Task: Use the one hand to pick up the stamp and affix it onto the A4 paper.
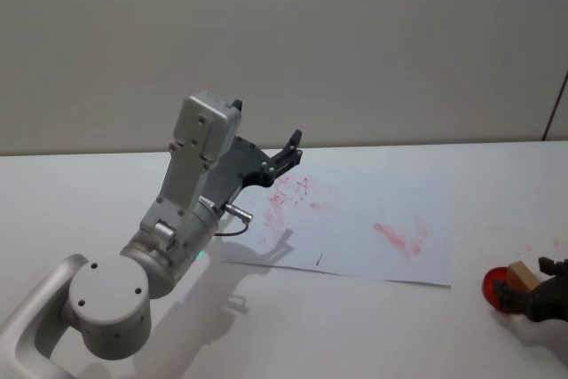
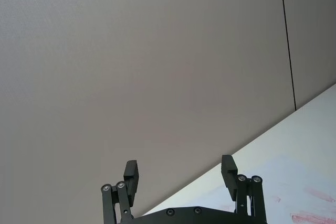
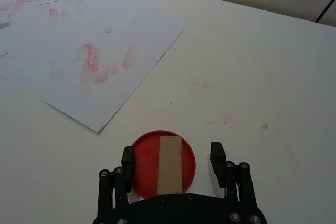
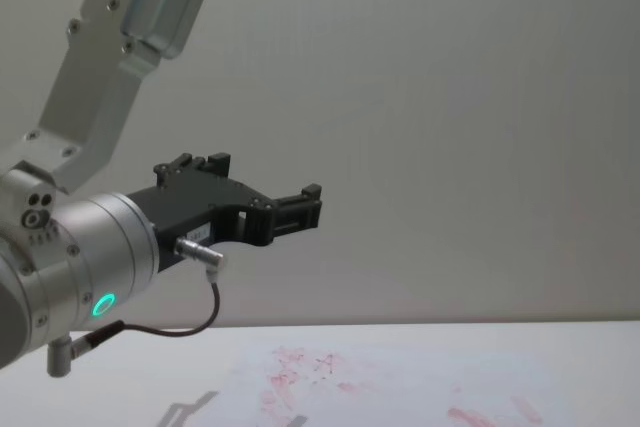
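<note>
Wooden stamp on red pad between right gripper's spread, empty fingers.

We look down from the head onto the A4 paper, sideways and low across it from the chest, closely down beside its corner from the right wrist, and up past its far edge from the left wrist; all share that sheet.
</note>
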`<state>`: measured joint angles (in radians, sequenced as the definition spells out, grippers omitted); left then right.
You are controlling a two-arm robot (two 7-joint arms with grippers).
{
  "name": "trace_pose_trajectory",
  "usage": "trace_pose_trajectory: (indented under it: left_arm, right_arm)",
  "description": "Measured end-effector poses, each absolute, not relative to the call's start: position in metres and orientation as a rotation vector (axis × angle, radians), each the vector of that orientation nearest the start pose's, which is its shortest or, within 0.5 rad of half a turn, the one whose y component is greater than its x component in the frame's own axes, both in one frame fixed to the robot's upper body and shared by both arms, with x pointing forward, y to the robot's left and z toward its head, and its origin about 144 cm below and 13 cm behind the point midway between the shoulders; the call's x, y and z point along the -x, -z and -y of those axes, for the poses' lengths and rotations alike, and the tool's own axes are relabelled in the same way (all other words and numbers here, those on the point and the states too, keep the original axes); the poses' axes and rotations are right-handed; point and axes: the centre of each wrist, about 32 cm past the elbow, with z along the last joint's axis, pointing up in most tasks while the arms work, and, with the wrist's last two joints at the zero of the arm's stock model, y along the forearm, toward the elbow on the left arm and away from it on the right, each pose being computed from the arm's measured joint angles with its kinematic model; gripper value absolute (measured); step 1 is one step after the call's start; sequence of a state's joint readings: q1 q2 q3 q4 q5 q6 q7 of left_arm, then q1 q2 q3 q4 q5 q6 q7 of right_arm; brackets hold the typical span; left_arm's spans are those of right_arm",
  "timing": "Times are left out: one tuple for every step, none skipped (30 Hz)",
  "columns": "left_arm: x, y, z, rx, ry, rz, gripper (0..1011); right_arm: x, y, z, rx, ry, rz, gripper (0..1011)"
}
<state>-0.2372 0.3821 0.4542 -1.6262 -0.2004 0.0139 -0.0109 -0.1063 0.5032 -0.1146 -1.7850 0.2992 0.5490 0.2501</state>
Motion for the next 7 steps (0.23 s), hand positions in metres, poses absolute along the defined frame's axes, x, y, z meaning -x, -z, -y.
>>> trace_pose_trajectory:
  left_arm:
    - [-0.492, -1.2044, -0.1984, -0.061, -1.124, 0.268, 1001]
    - [-0.492, -1.2044, -0.1984, -0.061, -1.124, 0.268, 1001]
    - [-0.492, -1.2044, -0.1984, -0.061, -1.124, 0.268, 1001]
    - [-0.492, -1.2044, -0.1984, -0.061, -1.124, 0.268, 1001]
    - [-0.492, -1.2044, -0.1984, -0.061, -1.124, 0.268, 1001]
    - [-0.492, -1.2044, -0.1984, -0.061, -1.124, 0.268, 1001]
    - [-0.492, -1.2044, -0.1984, -0.061, -1.124, 0.268, 1001]
  right_arm:
    - [-0.4257, -1.1829, 0.3078, 0.516, 1.142, -0.268, 862]
    - [-0.4257, -1.1828, 0.3078, 0.516, 1.142, -0.268, 880]
    - [-0.4256, -1.1828, 0.3078, 0.517, 1.142, -0.267, 893]
    - [-0.4256, -1.1827, 0.3079, 0.517, 1.141, -0.267, 939]
    - [-0.4256, -1.1827, 0.308, 0.518, 1.141, -0.268, 961]
    - [-0.4256, -1.1827, 0.308, 0.518, 1.141, -0.268, 976]
    - [-0.4255, -1.1826, 0.3081, 0.518, 1.141, -0.268, 1000]
